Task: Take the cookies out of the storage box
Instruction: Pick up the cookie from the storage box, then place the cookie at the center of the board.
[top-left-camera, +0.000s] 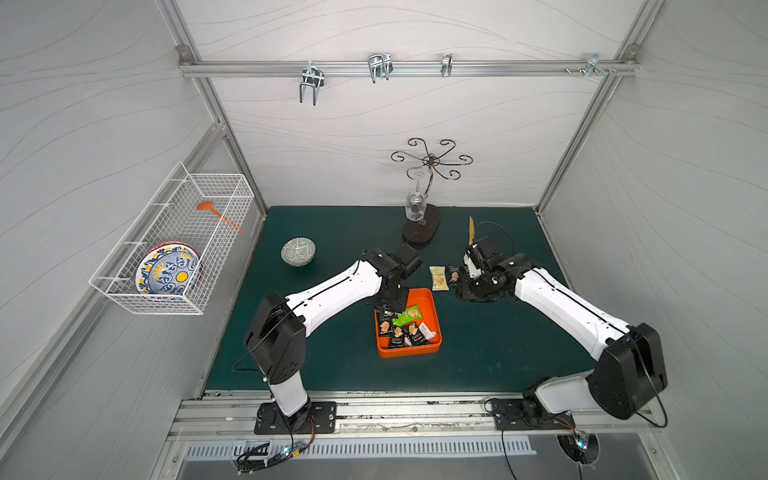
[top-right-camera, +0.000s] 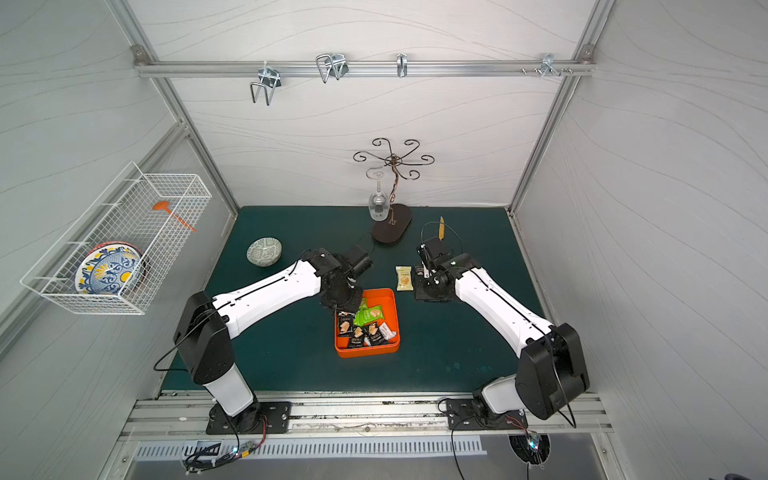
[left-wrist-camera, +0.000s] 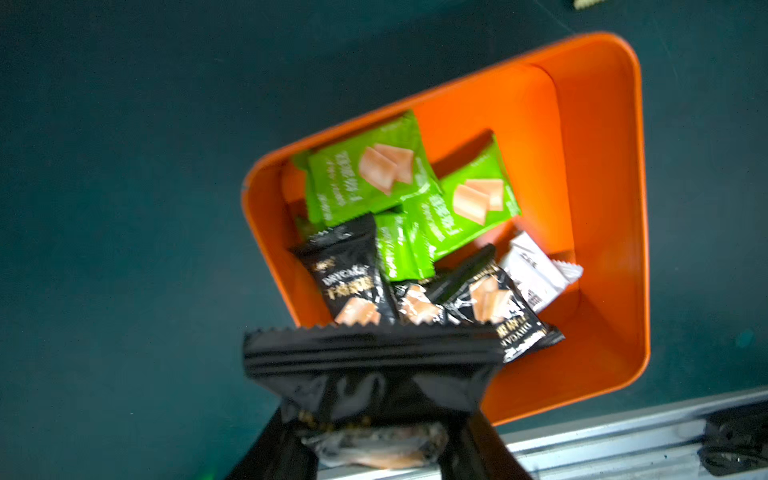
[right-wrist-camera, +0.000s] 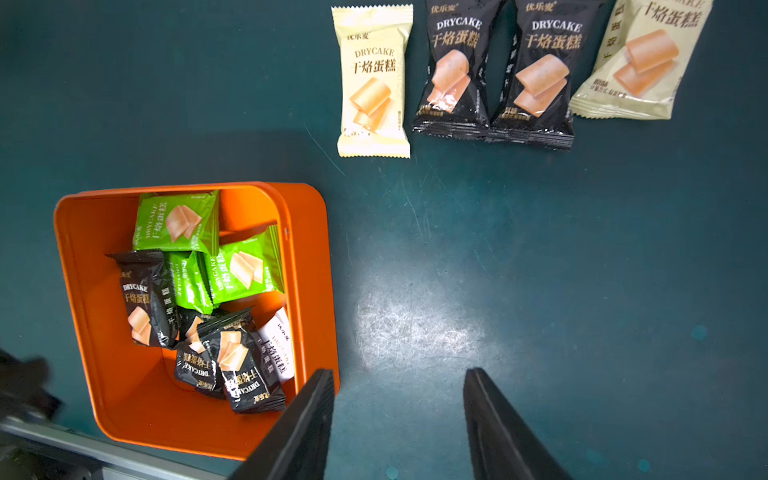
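1. Green mat (top-left-camera: 498, 340) gives flat room beside the storage box (top-left-camera: 409, 352), so removed cookies (right-wrist-camera: 374, 83) lie there in a row
2. Inside the box, more packets (right-wrist-camera: 245, 266) lie heaped
3. My left gripper (left-wrist-camera: 378, 440) is clamped on one black packet (left-wrist-camera: 370, 365) over the box's edge, clear of the heap
4. My right gripper (right-wrist-camera: 399, 399) hangs part-open and empty beside the box, out of the way

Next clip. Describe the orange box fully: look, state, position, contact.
The orange box is a shallow square tray with rounded corners and low walls, glossy like plastic, open-topped. It sits flat near the middle of the green mat. Inside lie green packets, black packets and one white packet, piled, leaving some floor bare. The left claw holds a lifted black packet above one corner.
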